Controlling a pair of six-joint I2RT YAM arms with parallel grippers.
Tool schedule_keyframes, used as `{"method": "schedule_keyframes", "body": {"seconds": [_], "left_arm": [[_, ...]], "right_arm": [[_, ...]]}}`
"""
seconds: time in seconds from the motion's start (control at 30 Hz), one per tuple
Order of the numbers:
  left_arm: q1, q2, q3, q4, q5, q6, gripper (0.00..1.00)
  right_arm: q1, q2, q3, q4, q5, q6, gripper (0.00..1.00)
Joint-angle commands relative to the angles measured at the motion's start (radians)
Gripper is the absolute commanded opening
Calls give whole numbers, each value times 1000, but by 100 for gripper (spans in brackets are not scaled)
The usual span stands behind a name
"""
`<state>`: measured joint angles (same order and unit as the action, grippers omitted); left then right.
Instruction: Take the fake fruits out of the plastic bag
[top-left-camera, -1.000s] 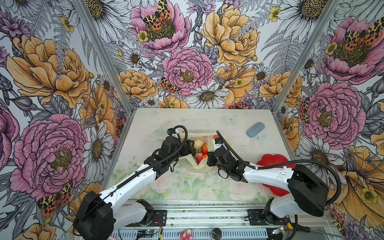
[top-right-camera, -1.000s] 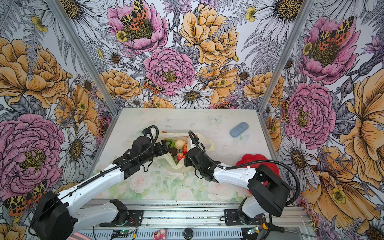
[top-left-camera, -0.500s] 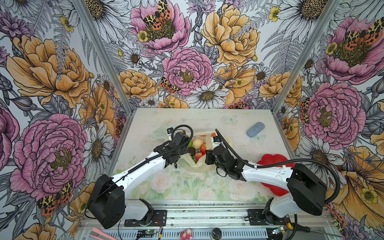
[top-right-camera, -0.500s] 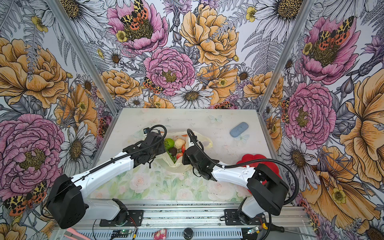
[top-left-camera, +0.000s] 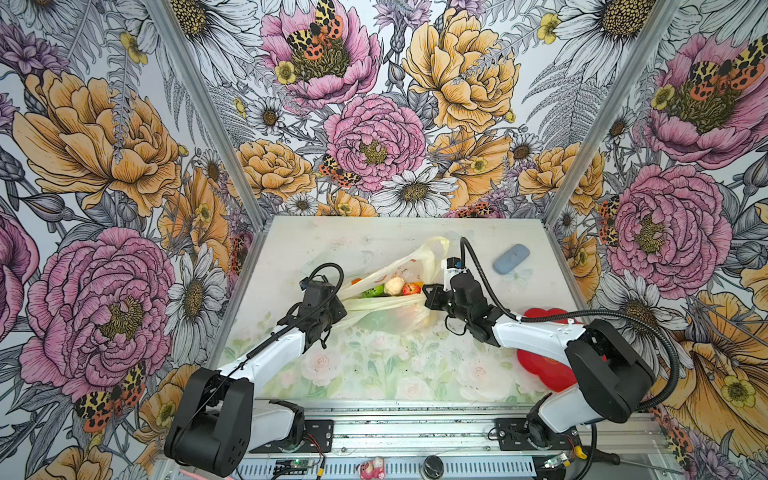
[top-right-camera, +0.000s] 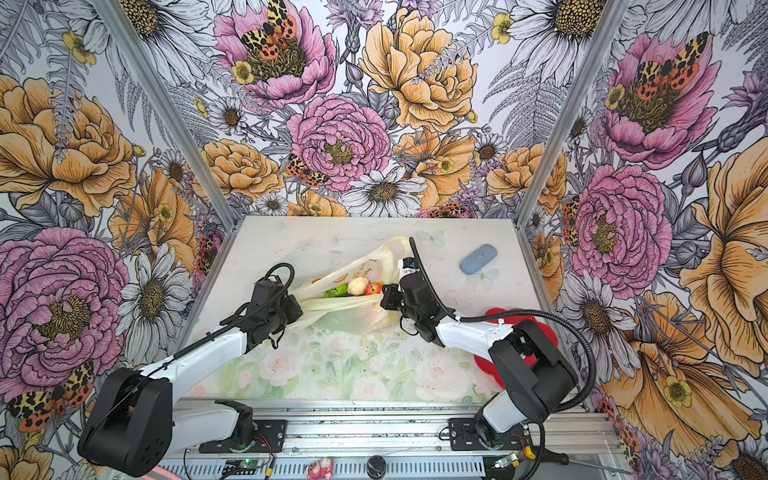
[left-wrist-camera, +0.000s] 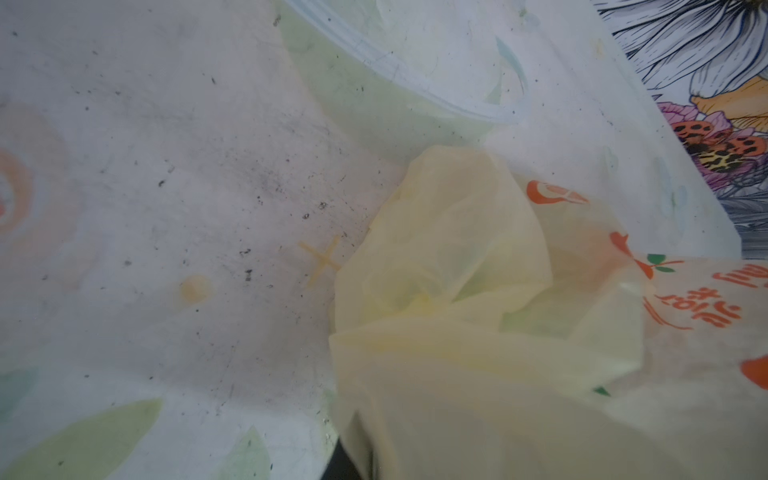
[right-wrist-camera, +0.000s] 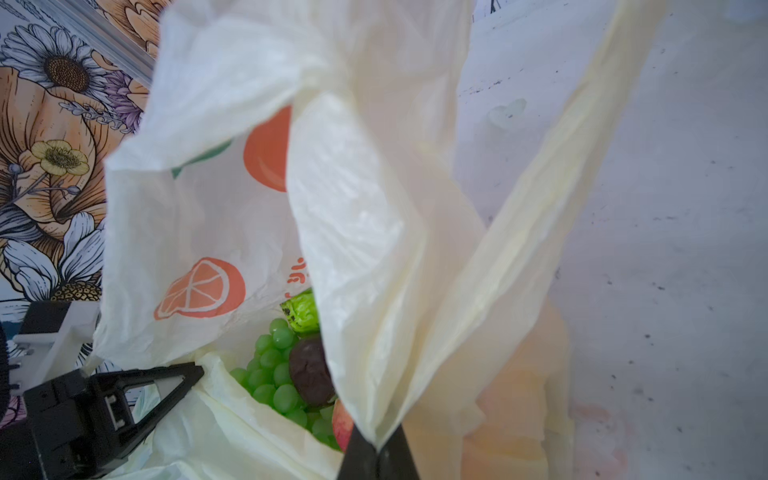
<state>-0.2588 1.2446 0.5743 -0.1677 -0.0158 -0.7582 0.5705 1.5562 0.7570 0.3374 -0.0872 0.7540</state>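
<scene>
Left claw (top-left-camera: 341, 311) and right claw (right-wrist-camera: 376, 453) are both clamped on opposite rims of the plastic bag (top-left-camera: 386, 318) on the counter (top-left-camera: 374, 374), stretching its mouth, likely to expose the fake fruits (top-left-camera: 393, 286) inside.

The plastic bag (top-left-camera: 386, 318) sits midway on the worktop (top-left-camera: 332, 245), its mouth drawn to a narrow slit between the left end effector (top-left-camera: 337, 309) and the right end effector (top-left-camera: 427, 291), each pinching a rim. The fake fruits (top-left-camera: 394, 286) crowd that slit, leaving tight entry from above. Open worktop lies near the front between the arms and at the far left; a blue-grey object (top-left-camera: 511, 258) and a red plate (top-left-camera: 538, 368) occupy the right side.
</scene>
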Motion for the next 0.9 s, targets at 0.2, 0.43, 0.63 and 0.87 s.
{"method": "schedule_keyframes", "body": {"seconds": [0.2,0.43,0.63,0.87], "left_arm": [[-38,33,-9,149,85,18,0],[-216,112,35,172,44,1,0],[-295,137,29,237,-57,-102,0],[-369,176,41,303,-112,-169,0]], "right_arm": [[-95,103,109,190,-197,0,0],[-80,-73,-35,-91,30,0,62],[114,-309,-115,-312,349,143,79],[281,-270,-85,-208,312,309,80]]}}
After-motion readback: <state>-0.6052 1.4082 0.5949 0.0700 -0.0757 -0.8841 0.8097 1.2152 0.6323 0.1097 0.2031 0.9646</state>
